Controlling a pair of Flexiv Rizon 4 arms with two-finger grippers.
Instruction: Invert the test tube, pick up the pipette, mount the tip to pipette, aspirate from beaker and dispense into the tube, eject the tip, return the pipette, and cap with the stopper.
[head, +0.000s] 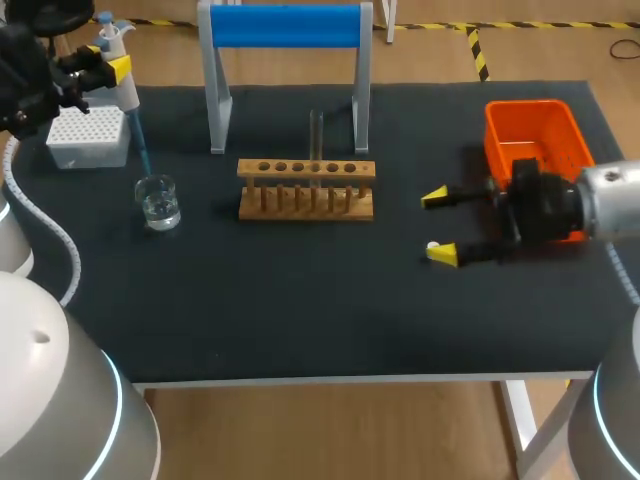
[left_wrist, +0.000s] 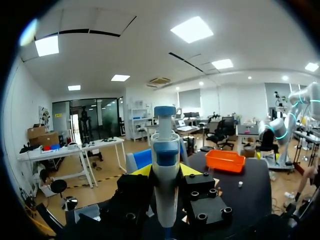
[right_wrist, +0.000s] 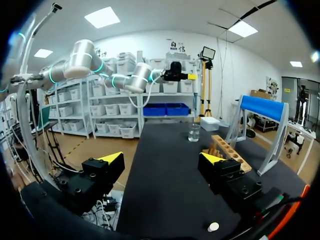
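**Bench** (head: 300, 290): dark top that carried everything listed.

**Stand** (head: 285, 25): blue bar, well ahead of the right end effector (head: 440, 226).

**Bin** (head: 535, 140): orange, just beside the right end effector's wrist.

**Rack** (head: 306, 170): wooden, between the two end effectors.

**Tip box** (head: 88, 135): white, under the left end effector (head: 110, 68).

**Pipette** (head: 125, 90): pinched by the left end effector. Its long axis ran near upright and slightly tilted, with the blue tip pointing down.

**Beaker** (head: 158, 203): held water and stood directly below the tip end. The tip reached about to the rim, though whether it was immersed could not be told. The left arm was much the nearer, so aspirating looked like a short descent along the pipette's axis.

**Tube** (head: 315, 135): upright in the rack.

**Stopper** (head: 432, 245): white, on the bench just beside one finger of the right end effector, which was spread and held nothing.

**Views:** the left wrist view showed the yellow fingers (left_wrist: 142, 170) clamping the pipette body (left_wrist: 165, 165), but neither tip nor beaker. The right wrist view showed the stopper (right_wrist: 213, 227) beneath its end effector (right_wrist: 161, 159) and the beaker (right_wrist: 194, 132) far ahead.
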